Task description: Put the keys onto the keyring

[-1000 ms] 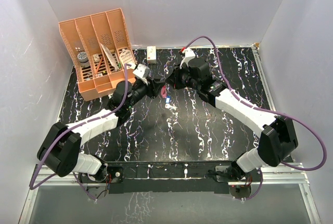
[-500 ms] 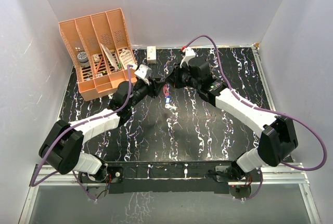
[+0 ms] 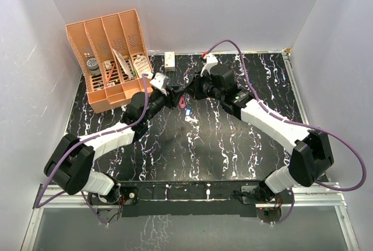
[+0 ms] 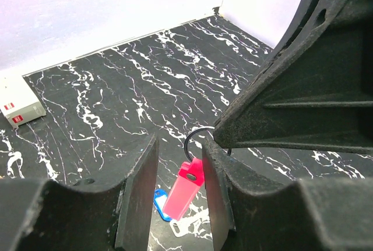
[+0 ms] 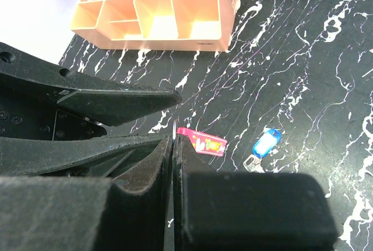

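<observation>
The keyring is a thin dark metal ring (image 4: 195, 136) with a red tag (image 4: 183, 191) hanging from it. My right gripper (image 5: 174, 139) is shut on the ring, and the red tag (image 5: 201, 142) sticks out past its tips. My left gripper (image 4: 179, 141) is open, and the tag hangs between its fingers (image 4: 137, 195) close to the right-hand one. The keys lie on the table below: a blue-headed one (image 5: 265, 143) and a pale silvery one (image 5: 252, 162), seen again as blue (image 4: 159, 204) and silvery (image 4: 187, 227). From above, both grippers meet over the blue key (image 3: 187, 111).
An orange divided organizer (image 3: 111, 59) with small items stands at the back left, near my left arm. A small white box (image 3: 169, 60) sits by the back wall. White walls close in the black marbled table (image 3: 233, 146) on three sides.
Almost nothing: my left gripper has edged slightly toward the right gripper's tip. The ring stays pinched and the keys lie where they were.
</observation>
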`<state>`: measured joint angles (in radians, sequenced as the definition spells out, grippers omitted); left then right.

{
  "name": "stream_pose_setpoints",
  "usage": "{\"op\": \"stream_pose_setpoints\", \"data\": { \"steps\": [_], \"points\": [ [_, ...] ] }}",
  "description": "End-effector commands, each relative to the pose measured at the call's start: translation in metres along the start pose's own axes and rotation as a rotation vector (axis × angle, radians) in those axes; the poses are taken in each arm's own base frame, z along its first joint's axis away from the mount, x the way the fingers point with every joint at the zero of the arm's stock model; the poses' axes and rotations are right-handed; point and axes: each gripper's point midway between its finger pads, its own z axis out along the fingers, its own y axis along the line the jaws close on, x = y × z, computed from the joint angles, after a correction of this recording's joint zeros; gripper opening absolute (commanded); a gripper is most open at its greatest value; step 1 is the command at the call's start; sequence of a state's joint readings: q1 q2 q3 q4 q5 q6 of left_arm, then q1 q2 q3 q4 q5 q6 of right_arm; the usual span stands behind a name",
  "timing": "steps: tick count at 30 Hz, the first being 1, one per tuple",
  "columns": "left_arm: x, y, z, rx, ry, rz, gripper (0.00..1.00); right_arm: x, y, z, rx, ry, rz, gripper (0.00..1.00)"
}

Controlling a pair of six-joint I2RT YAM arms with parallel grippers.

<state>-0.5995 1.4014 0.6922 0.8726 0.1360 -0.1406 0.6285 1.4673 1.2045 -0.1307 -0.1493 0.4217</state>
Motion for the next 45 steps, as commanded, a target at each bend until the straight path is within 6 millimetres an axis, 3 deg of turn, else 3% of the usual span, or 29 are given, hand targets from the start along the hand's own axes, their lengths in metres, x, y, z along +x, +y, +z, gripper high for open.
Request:
{"op": "stream_pose_setpoints", "data": {
  "steps": [1, 12, 25, 45],
  "points": [
    [-0.015, -0.012, 0.001, 0.056, -0.072, 0.023, 0.34, -0.034, 0.023, -0.002, -0.063, -0.089, -0.010, 0.00],
    [-0.011, -0.023, 0.001, 0.127, -0.088, 0.035, 0.31, -0.037, 0.028, -0.005, -0.082, -0.094, -0.009, 0.00],
    [-0.010, -0.026, 0.000, 0.143, -0.095, 0.045, 0.00, -0.036, 0.030, -0.005, -0.092, -0.093, -0.002, 0.00],
    [-0.009, -0.033, -0.001, 0.172, -0.081, -0.016, 0.00, -0.034, 0.031, -0.004, -0.101, -0.089, 0.002, 0.00]
  ]
}}
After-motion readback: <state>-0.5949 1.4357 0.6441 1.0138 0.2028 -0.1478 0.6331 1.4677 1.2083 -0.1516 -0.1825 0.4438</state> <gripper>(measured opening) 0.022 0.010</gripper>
